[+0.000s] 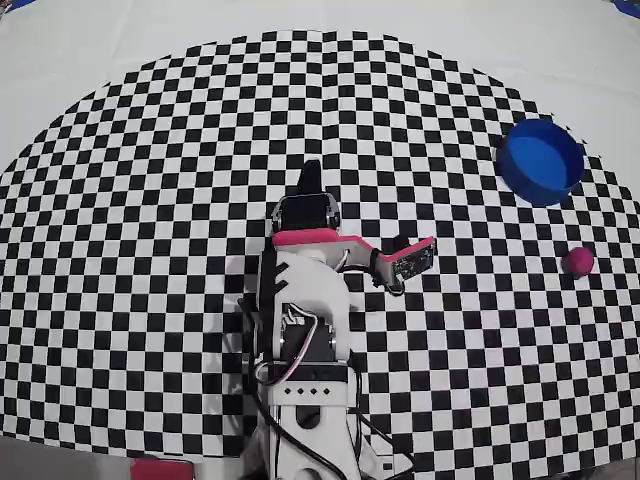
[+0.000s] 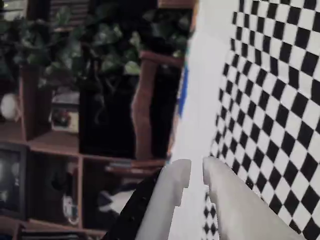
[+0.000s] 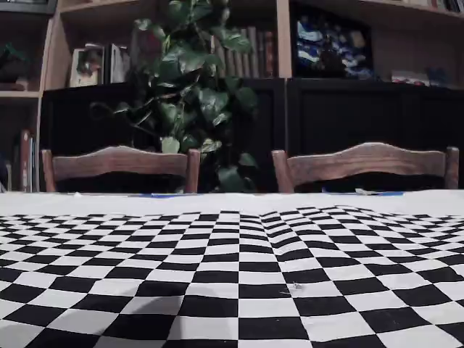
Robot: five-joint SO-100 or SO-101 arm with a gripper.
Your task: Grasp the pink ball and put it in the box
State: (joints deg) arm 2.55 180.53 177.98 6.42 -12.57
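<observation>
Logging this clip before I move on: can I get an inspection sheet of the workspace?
Surface: checkered cloth over a white table.
Job's things: pink ball on the cloth, outside the blue box; box looks empty.
Clutter: nothing seen.
Gripper: gripper over the middle of the cloth, far from the ball, fingers nearly closed, holding nothing.
Cables: wires along the arm.
Surroundings: chairs, plant, bookshelves behind the table.
</observation>
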